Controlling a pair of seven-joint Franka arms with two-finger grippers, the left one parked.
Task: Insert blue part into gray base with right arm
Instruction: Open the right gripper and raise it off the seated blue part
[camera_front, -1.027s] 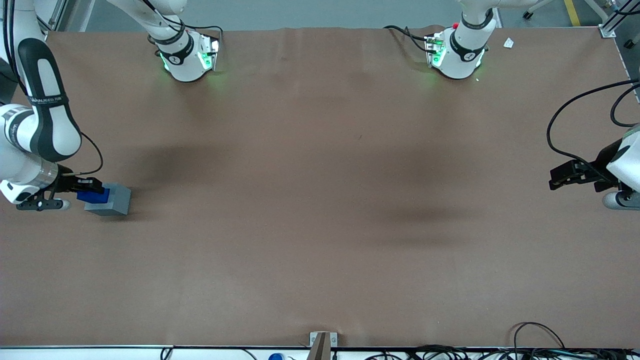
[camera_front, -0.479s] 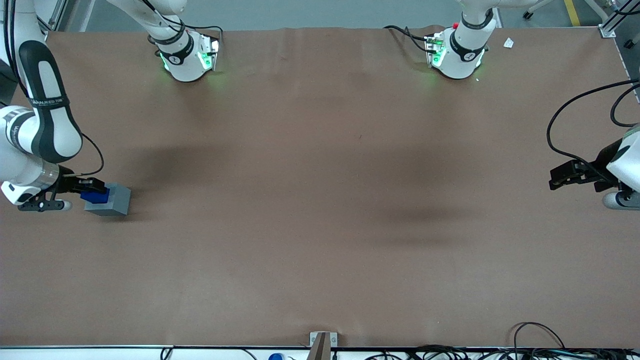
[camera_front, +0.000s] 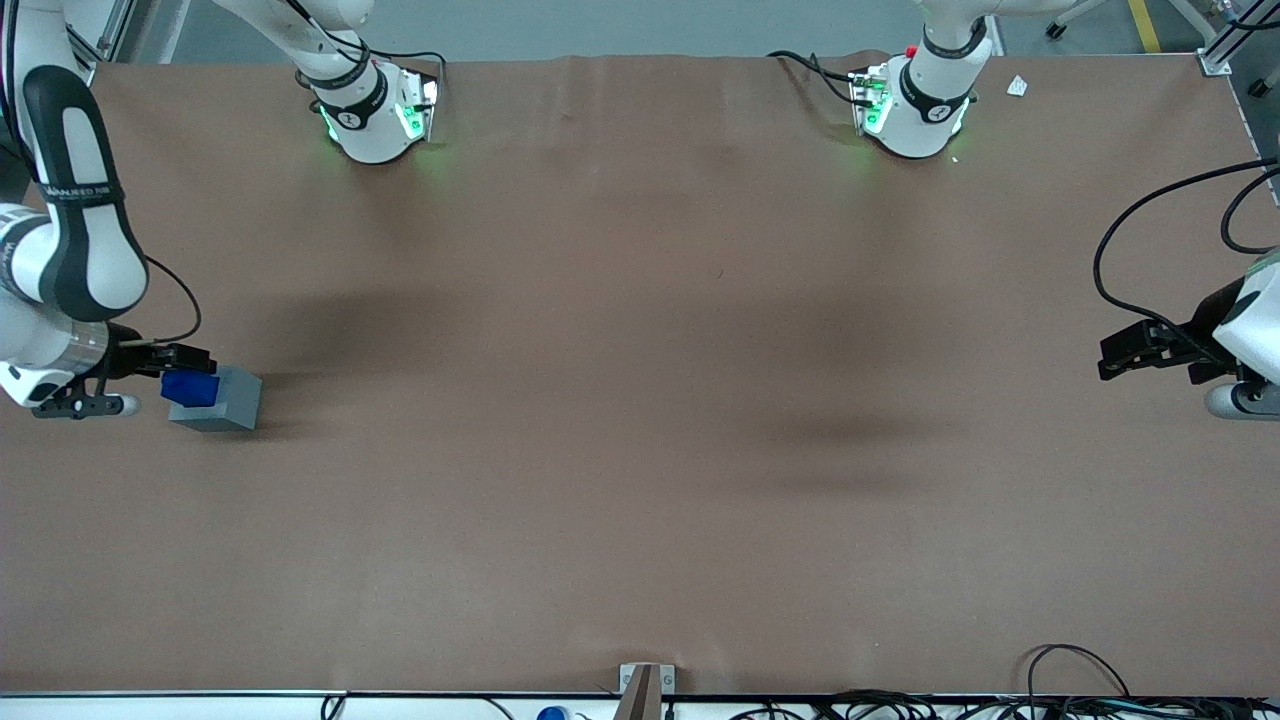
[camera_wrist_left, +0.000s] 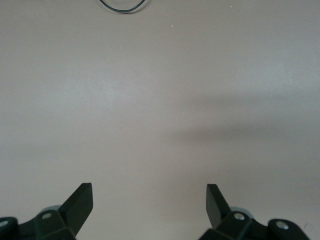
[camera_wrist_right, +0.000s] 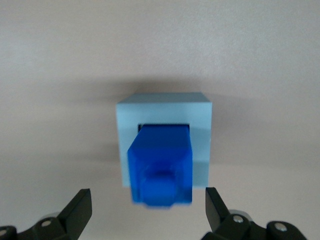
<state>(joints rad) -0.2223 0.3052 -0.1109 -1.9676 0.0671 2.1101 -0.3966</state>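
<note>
One blue part, one gray base, two grippers

The gray base rests on the table at the middle left edge of the front view, at the working arm's end. The blue part stands in the recess in the base's top, rising above it; the wrist view shows the blue part seated in the base. The gripper sits just above the part, fingers spread wide and clear of it.
</note>
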